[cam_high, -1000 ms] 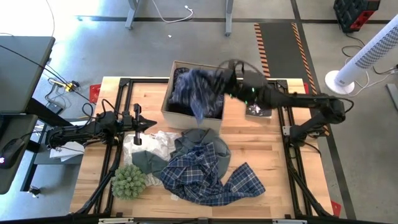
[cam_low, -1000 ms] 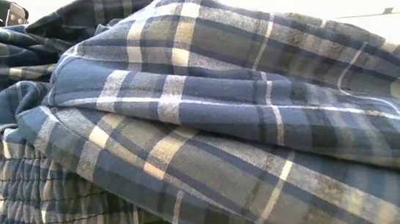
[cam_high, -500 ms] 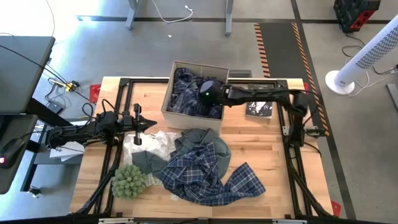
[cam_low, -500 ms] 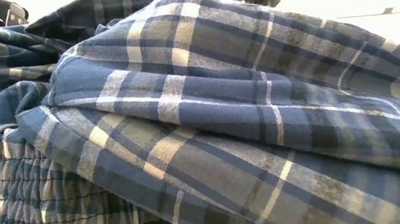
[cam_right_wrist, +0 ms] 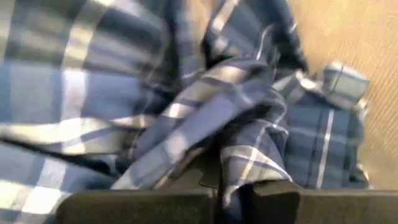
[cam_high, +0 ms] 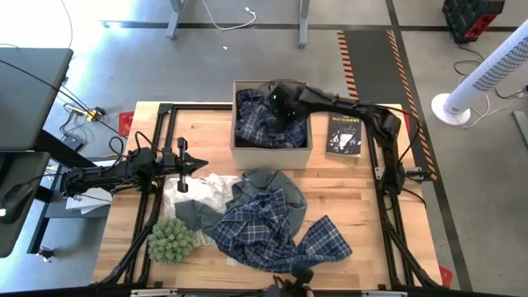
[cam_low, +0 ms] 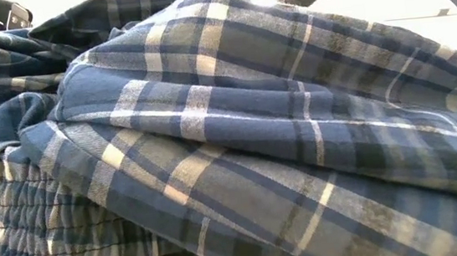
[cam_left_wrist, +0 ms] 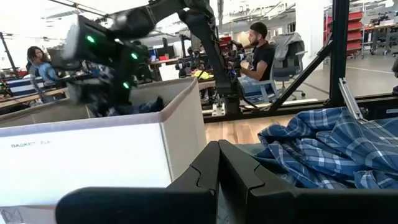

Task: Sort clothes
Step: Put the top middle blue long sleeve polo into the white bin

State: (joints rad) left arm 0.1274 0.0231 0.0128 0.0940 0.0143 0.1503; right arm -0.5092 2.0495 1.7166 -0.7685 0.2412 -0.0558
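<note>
Plaid garment (cam_high: pixel 262 124) now lies inside the cardboard box (cam_high: pixel 271 157); a second ago it hung above. Right end effector (cam_high: pixel 285 103) in the box, fingers pinching plaid cloth. Left end effector (cam_high: pixel 183 166) pressed together, idle. Remaining clothes (cam_high: pixel 264 219) on the surface (cam_high: pixel 346 198) await sorting.

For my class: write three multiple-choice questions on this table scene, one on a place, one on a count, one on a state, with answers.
1. Where is the right gripper?
A. over the cardboard box
B. by the plant ball
C. on the book

2. How many cardboard boxes are there?
A. one
B. two
C. three

3. The left gripper is:
A. wide open
B. shut and empty
C. holding the book

Answers: 1 A, its arm reaches into the box, among plaid cloth. 2 A, only one shows. 3 B, its fingers meet with nothing between.
</note>
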